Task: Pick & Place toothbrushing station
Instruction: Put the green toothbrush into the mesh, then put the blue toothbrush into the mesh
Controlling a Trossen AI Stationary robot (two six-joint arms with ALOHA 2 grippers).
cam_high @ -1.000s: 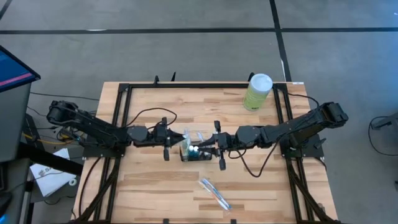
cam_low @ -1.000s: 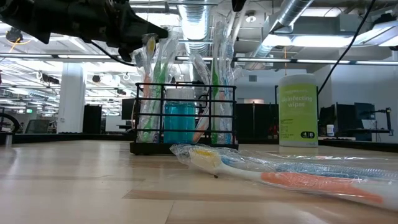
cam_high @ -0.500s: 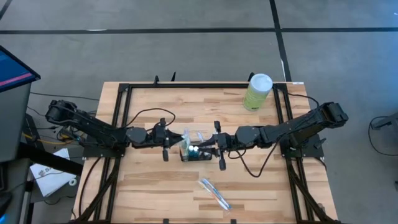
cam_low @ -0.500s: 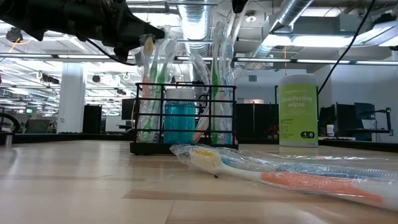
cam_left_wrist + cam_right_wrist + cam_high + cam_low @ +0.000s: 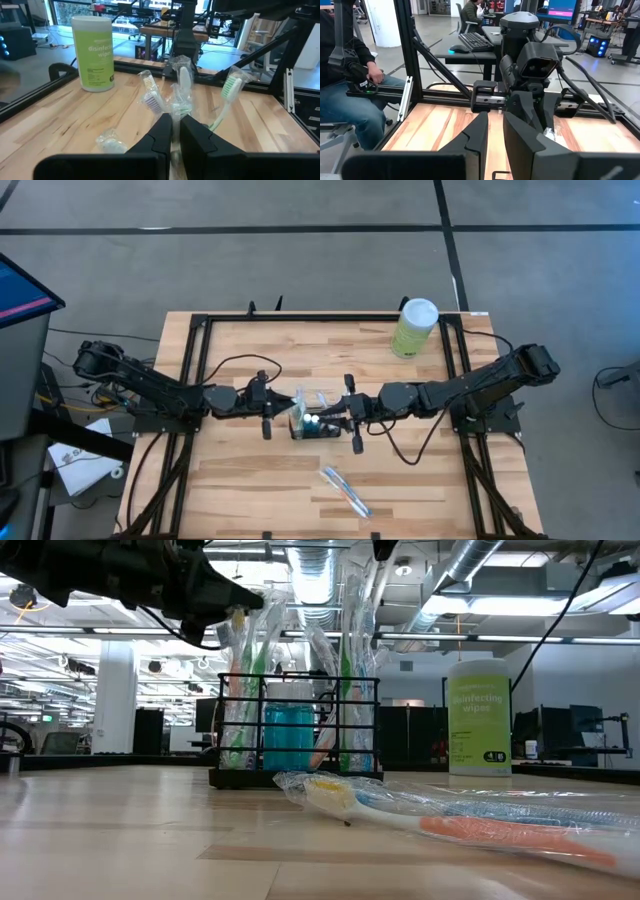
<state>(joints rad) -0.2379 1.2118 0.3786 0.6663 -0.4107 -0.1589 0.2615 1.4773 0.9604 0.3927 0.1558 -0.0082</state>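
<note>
Toothbrushing station (image 5: 312, 425) sits mid-table between both arms. Left gripper (image 5: 172, 131) pinches a wrapped toothbrush (image 5: 176, 107); right gripper (image 5: 495, 131) looks nearly closed, seemingly empty. A tug could tip the light holder.

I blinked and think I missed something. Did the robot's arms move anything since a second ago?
Only a little. The left pincer, shut at the top of a wrapped toothbrush in the black holder, sank slightly. Nothing was let go. The right pincer, the wipes canister and the wrapped toothbrush lying on the table stayed put.
</note>
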